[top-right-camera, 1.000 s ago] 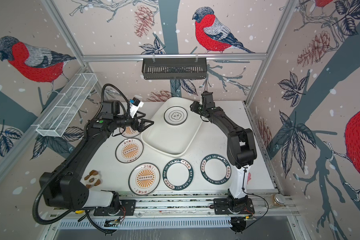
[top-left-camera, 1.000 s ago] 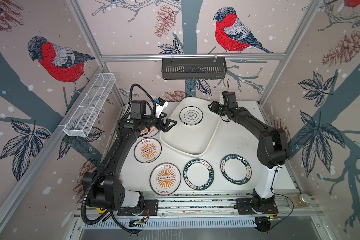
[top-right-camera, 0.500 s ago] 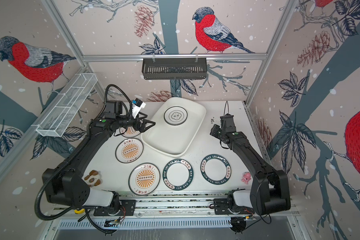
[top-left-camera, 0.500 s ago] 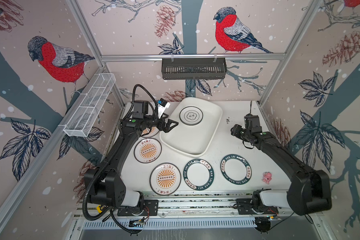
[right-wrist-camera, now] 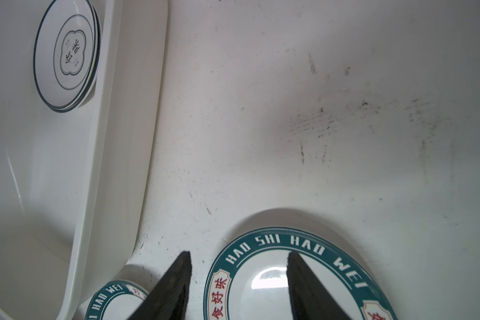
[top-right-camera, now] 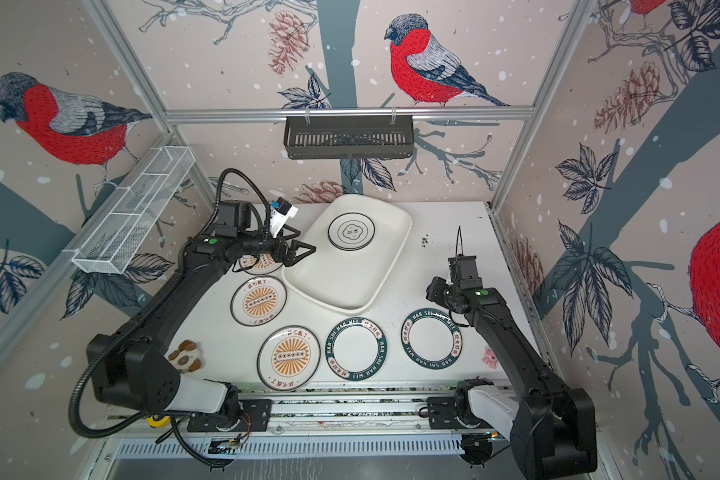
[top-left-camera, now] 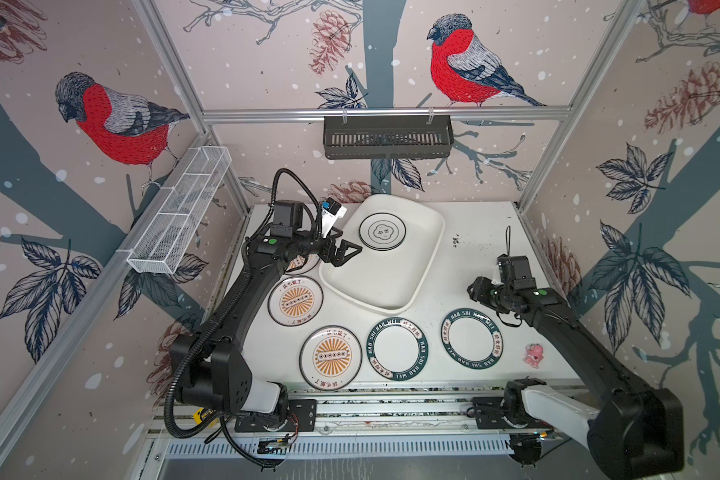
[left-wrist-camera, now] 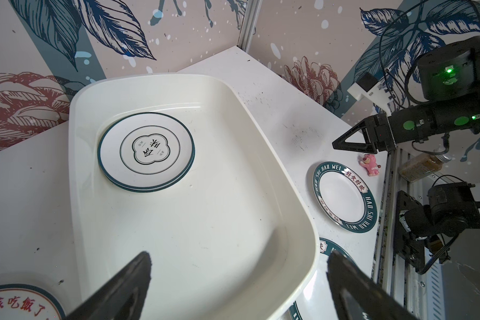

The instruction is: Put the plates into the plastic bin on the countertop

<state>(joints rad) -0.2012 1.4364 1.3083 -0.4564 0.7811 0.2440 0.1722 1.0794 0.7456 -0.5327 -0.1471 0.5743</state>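
Black fingers (right-wrist-camera: 175,282) of the right gripper (right-wrist-camera: 239,255) are seen parted about halfway, with nothing held. In the right wrist view they straddle the far rim of the right green-banded plate (top-left-camera: 471,338); whether it is touched cannot be told. The left gripper (top-left-camera: 346,253) is spread wide and empty over the near-left corner of the plastic bin (top-left-camera: 371,282).

Two cloud-centred plates (top-left-camera: 382,231) are stacked at the bin's far end. Five plates are left on the countertop (top-left-camera: 474,241). The second green-banded plate (top-left-camera: 398,349) lies just left of the first. Two sunburst plates (top-left-camera: 330,358) lie further left, and a third sunburst plate (top-left-camera: 302,264) is partly hidden under the left arm.

The pick of the right green-banded plate is judged to be in hand, with most of the task undone. For the next move, the rim would have to be pinched between the fingers. The plate would then be lifted and carried left and far to the bin's bare floor. A slip on the thin glazed edge is to be feared.

The countertop is white, scuffed and flecked with dark specks right of the bin. A pink toy figure (top-left-camera: 534,354) is set near its right edge. The walls are papered with red-breasted birds, leaves and pine cones. A black slatted basket (top-left-camera: 387,137) is hung on the far rail, and a white wire-mesh basket (top-left-camera: 179,216) on the left.
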